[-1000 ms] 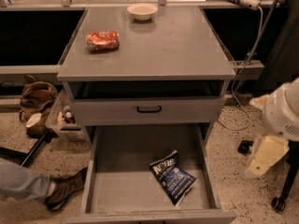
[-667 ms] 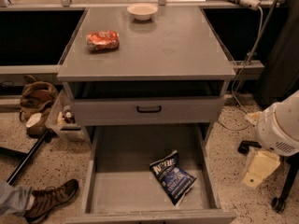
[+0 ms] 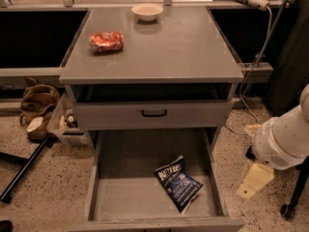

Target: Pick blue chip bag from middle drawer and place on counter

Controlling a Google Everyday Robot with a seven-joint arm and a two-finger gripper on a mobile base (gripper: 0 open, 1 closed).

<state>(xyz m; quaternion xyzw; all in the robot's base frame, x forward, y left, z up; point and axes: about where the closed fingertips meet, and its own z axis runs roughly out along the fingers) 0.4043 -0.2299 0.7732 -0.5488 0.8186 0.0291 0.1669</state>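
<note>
Access explains the middle drawer [image 3: 125, 202] standing pulled out toward us: the blue chip bag [image 3: 177, 182] lies flat on its floor, near right, alone. What we take for the gripper [image 3: 254, 180] hangs low, right of the drawer and outside it; it is parted. The counter [image 3: 164, 47] holds an orange-red snack bag [image 3: 106, 41] and a small bowl [image 3: 147, 11].

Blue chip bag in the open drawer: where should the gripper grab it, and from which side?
Probably from straight above, across the puffed middle of the blue chip bag, square to its diagonal lie. It lies flat on the floor of the middle drawer, right of centre, so the low walls hinder side approaches. The gripper hangs outside, right of the drawer.
</note>
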